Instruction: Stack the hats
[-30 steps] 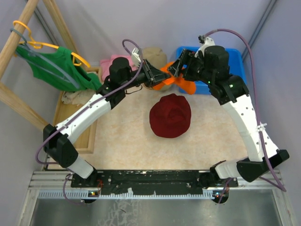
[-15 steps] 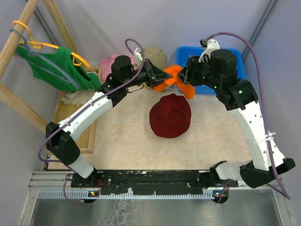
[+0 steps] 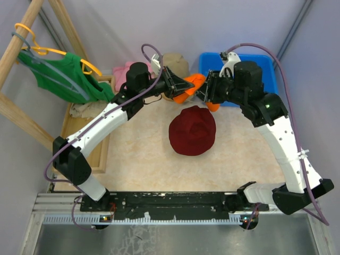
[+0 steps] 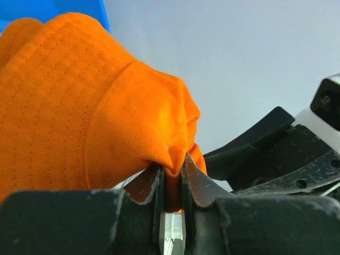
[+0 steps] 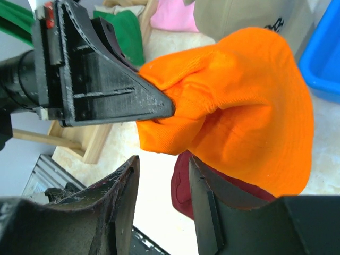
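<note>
Holding the orange bucket hat (image 4: 79, 106) up between both arms, over the far edge of the dark red hat (image 3: 192, 130) | left claw (image 4: 171, 175) was clamped on a thin fold of it | right claw (image 5: 162, 164) stood spread apart beside the brim | risk: the fold could slip and the hat could drop crooked | unclear: whether the right claw touched it

The table (image 3: 143, 154) has a pale, speckled top. A dark red hat (image 3: 192, 130) lies flat in the middle of it. A blue bin (image 3: 268, 64) sits at the far right corner. A tan cap (image 3: 175, 62) sits at the back, with a pink cloth (image 3: 123, 70) just beside it. A wooden tray (image 3: 98, 154) lies along the left side
</note>
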Tool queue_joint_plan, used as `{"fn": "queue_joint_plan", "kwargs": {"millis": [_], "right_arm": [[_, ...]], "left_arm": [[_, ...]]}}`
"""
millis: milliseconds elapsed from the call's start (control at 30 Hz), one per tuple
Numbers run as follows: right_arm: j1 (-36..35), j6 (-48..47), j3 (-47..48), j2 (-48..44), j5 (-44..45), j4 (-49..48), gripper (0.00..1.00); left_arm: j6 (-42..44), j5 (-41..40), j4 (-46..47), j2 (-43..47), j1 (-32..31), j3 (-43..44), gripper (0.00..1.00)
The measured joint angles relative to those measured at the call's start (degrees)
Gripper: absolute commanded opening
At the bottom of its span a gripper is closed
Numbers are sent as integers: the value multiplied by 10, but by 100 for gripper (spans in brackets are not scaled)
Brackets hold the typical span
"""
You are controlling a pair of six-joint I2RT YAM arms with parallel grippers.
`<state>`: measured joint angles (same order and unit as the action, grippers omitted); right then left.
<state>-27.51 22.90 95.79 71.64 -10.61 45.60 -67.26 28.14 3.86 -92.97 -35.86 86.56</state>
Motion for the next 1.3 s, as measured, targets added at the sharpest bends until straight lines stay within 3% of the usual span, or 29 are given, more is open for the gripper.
{"fn": "queue_joint_plan", "kwargs": {"millis": [500, 633, 700, 800, 833, 900, 967, 1033, 1133, 1300], "right_arm": [[-2, 29, -17, 3, 2, -50, 42], [-2, 29, -17, 14, 4, -60, 39], [-2, 31, -17, 21, 5, -63, 33], [-2, 31, -18, 31, 9, -65, 1], [-2, 31, -21, 31, 11, -68, 0], [-4, 35, -28, 31, 15, -70, 0], [-5, 37, -28, 32, 21, -70, 0], [-6, 37, -24, 31, 31, -63, 0], [-6, 37, 1, 32, 50, -36, 0], [-6, 37, 77, 33, 67, -14, 0]], "left_arm": [[-3, 0, 1, 0, 2, 0, 18], [-7, 0, 4, 1, 4, 0, 18], [-9, 0, 5, 1, 4, 0, 18], [-11, 0, 5, 1, 8, 0, 17], [-12, 1, 5, 1, 9, 0, 18], [-13, 3, 5, 1, 12, 0, 30], [-13, 5, 5, 1, 16, 0, 58], [-10, 9, 5, 2, 21, 0, 71], [2, 16, -5, 9, 42, 1, 78], [38, 7, -36, 34, 111, 6, 80]]}}
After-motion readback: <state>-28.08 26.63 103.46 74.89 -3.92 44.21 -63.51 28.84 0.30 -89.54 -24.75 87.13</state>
